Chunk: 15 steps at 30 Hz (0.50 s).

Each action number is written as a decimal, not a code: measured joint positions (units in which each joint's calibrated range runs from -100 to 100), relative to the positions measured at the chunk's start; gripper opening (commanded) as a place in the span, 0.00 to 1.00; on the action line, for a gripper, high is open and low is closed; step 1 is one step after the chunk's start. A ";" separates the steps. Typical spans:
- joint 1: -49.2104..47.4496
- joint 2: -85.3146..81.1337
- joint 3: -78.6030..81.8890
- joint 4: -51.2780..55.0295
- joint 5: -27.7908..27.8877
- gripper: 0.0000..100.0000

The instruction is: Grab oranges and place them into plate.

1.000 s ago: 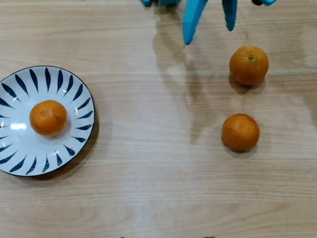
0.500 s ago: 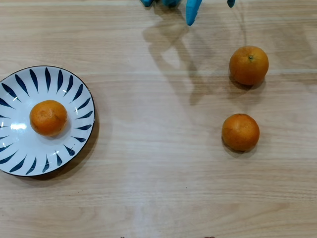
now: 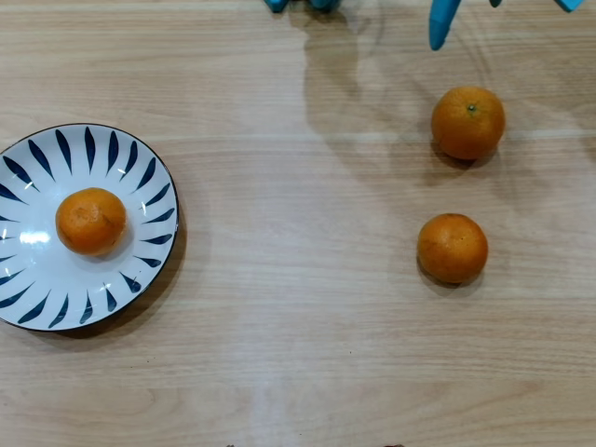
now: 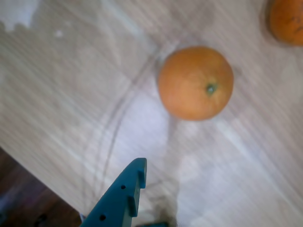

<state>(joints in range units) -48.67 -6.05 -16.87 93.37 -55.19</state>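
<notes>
From the overhead view I see the plate (image 3: 140,200) lying flat at the left edge of the worktop (image 3: 298,354), a large white round dish with dark blue petal strokes around its rim and a dark edge, cut off slightly by the frame. One orange (image 3: 90,221) sits near the plate's middle, dimpled and round. Well apart on the right, two more lie on the bare wood: the upper orange (image 3: 467,122), stem scar facing up and also seen in my wrist view (image 4: 195,82), and the lower orange (image 3: 452,248) near it, not touching.
</notes>
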 measured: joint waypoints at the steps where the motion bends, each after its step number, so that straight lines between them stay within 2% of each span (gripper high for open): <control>1: 0.00 1.18 -0.18 -1.64 0.00 0.41; 10: 0.08 11.60 -0.71 -6.46 -4.38 0.52; 15: 0.08 19.64 -7.79 -6.72 -7.15 0.52</control>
<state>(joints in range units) -48.59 13.58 -24.66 86.65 -62.34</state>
